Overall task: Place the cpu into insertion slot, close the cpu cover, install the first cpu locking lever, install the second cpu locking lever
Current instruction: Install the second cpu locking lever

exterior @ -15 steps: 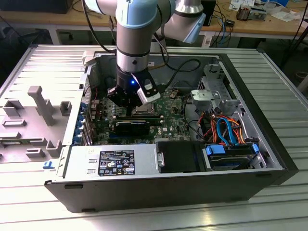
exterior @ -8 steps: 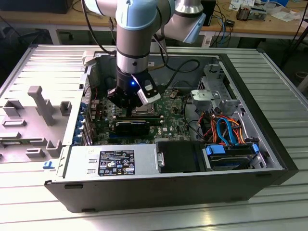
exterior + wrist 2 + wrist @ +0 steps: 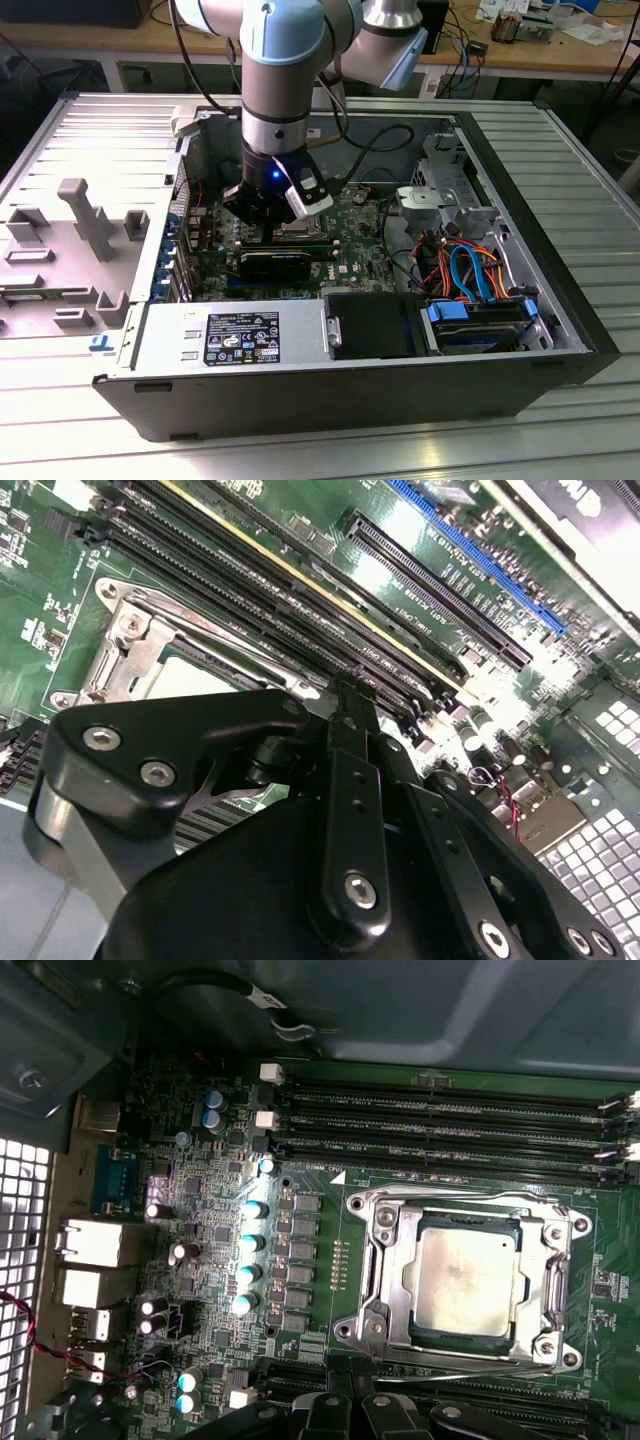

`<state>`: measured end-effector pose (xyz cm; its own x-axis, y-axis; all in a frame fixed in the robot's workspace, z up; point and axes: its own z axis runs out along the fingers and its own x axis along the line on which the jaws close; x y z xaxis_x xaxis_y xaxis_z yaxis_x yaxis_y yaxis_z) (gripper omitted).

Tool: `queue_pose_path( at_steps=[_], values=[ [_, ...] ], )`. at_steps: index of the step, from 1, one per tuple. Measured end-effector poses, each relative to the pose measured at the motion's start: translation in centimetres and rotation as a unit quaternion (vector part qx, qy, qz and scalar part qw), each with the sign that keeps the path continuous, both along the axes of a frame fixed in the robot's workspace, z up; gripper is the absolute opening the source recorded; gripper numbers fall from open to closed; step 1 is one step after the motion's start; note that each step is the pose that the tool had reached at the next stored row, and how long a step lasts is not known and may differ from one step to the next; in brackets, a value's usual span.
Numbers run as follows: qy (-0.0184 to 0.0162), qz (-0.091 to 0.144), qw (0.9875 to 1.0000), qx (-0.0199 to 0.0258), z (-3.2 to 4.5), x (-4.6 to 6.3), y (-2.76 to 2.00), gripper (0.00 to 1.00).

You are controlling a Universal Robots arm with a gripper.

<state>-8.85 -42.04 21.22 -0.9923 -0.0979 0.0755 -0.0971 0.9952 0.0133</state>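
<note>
A workshop bench of ribbed metal point(image 3: 560, 140) carries an open computer case point(image 3: 300, 390), with cluttered desks along the top of the exterior view. The arm point(image 3: 285, 60) reaches down from the upper centre of that view, and its gripper point(image 3: 272, 212) hangs low over the green motherboard point(image 3: 345, 235) — its fingers are closed, with nothing between them.

In the first wrist view the cpu point(image 3: 465, 1282) lies flat in the insertion slot point(image 3: 418, 1335), right of centre, with the cpu cover point(image 3: 385, 1260) closed down around it, its window framing the silver top. Black memory slots point(image 3: 450, 1120) run across above. In the second wrist view the gripper's black body point(image 3: 300, 860) fills the lower half, the cover's corner point(image 3: 125, 655) showing at the left.

In the exterior view, a power supply point(image 3: 235, 340) and drive bay point(image 3: 480, 325) line the case's near edge.
</note>
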Motion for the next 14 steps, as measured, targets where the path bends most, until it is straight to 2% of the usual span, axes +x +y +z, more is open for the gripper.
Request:
queue_pose_path(
  at_steps=[5,14],
  values=[
    [-0.0001,0.000,1.0000,0.0033,-0.16,-0.01,0.06,0.11],
    [-0.0001,0.000,1.0000,0.0036,-0.24,-0.10,0.17,0.11]
  ],
)
